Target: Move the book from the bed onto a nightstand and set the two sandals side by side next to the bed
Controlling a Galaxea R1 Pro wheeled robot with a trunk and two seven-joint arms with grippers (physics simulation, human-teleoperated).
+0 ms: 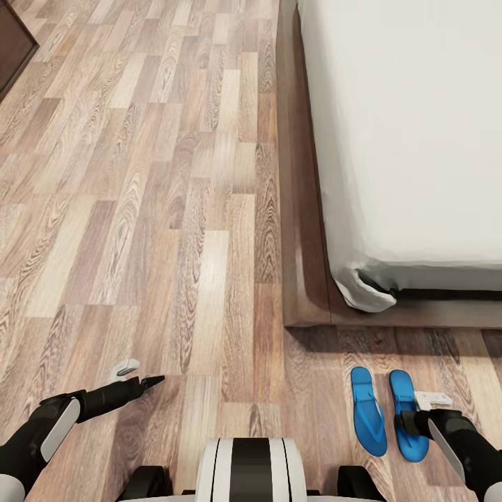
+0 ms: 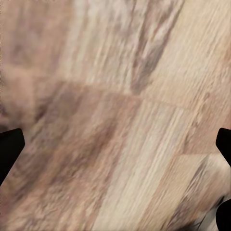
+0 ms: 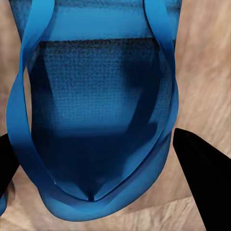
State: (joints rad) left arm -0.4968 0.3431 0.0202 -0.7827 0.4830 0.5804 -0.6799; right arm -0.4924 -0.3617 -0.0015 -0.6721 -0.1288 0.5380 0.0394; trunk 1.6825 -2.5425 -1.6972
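Two bright blue sandals lie flat and side by side on the wood floor just past the foot of the bed [image 1: 304, 209]: the left sandal [image 1: 368, 411] and the right sandal [image 1: 406, 390]. My right gripper [image 1: 418, 411] is low over the right sandal's near end. In the right wrist view this sandal [image 3: 96, 86] is close up, with the right gripper [image 3: 101, 163] open and a black finger on either side of it. My left gripper [image 1: 139, 374] hangs open over bare floor, far left of the sandals. The book and nightstand are out of view.
The bed's white mattress [image 1: 418, 139] takes up the upper right, its dark frame running along the plank floor [image 1: 139, 209]. A corner of dark brown furniture [image 1: 12, 42] shows at the far upper left. My base [image 1: 249, 470] is at the bottom.
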